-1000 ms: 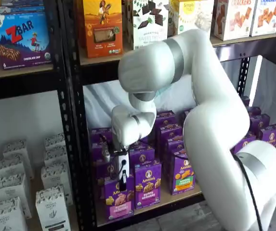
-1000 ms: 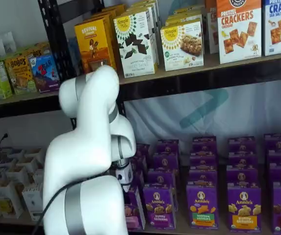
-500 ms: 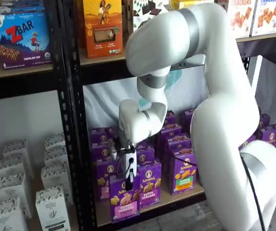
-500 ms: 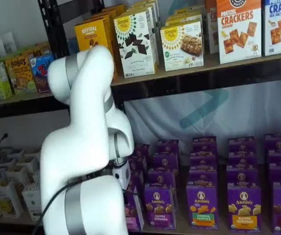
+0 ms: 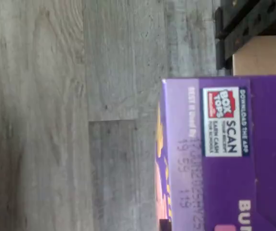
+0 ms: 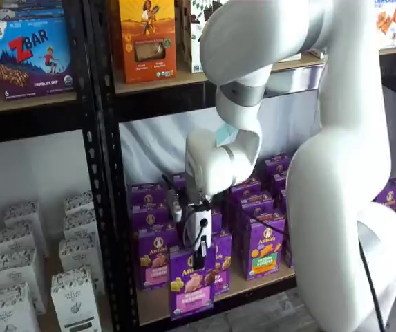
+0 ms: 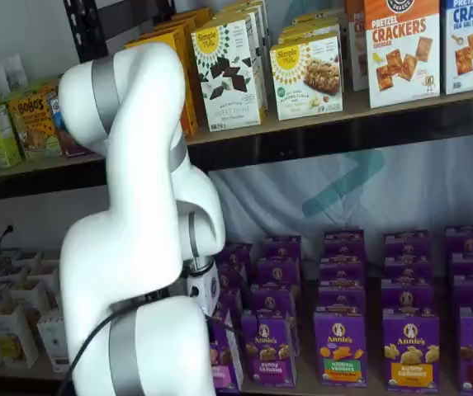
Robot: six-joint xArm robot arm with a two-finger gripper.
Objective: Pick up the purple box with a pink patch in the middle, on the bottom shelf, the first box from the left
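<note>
With the gripper [image 6: 198, 261] clenched on the purple box [image 6: 192, 283], we draw it straight outward, clear of the bottom shelf [image 6: 253, 285] and neighbouring cartons.

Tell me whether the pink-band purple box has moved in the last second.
Yes. The purple box, gripped by the end effector, has come forward off the bottom shelf, toward the camera, past its black front edge.

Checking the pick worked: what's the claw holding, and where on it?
The claw is shut on the purple box, gripping its top edge, with the box out in front of the bottom shelf.
</note>
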